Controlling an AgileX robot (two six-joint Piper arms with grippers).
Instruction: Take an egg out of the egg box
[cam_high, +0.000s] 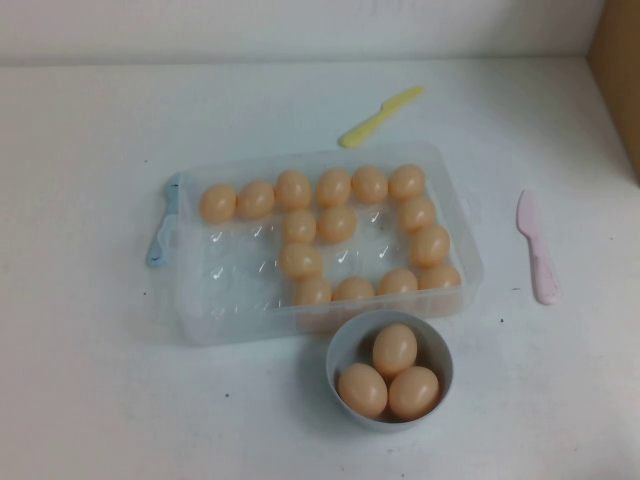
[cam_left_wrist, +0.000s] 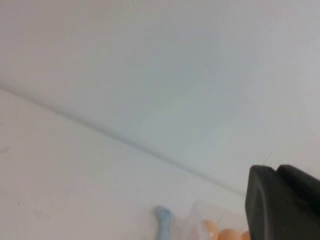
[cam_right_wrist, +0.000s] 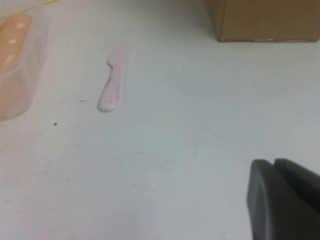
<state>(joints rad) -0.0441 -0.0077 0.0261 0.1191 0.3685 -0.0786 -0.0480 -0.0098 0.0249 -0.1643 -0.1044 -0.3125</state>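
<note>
The white table (cam_high: 90, 400) carried the clear egg box (cam_high: 200, 320) at its middle, a pale bowl (cam_high: 340, 350) touching the box's near edge, a yellow knife (cam_high: 378, 117) behind, a pink knife (cam_high: 537, 247) right, a blue tool (cam_high: 160, 240) against the box's left wall, and a cardboard box (cam_right_wrist: 270, 20) beyond.

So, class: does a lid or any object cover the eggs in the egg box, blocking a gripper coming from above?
Nothing visible does. The egg box is open-topped, its eggs exposed. The bowl sits at its near edge, the knives beside it. Neither arm shows in the high view; the left gripper and right gripper appear only at the wrist views' edges.
</note>
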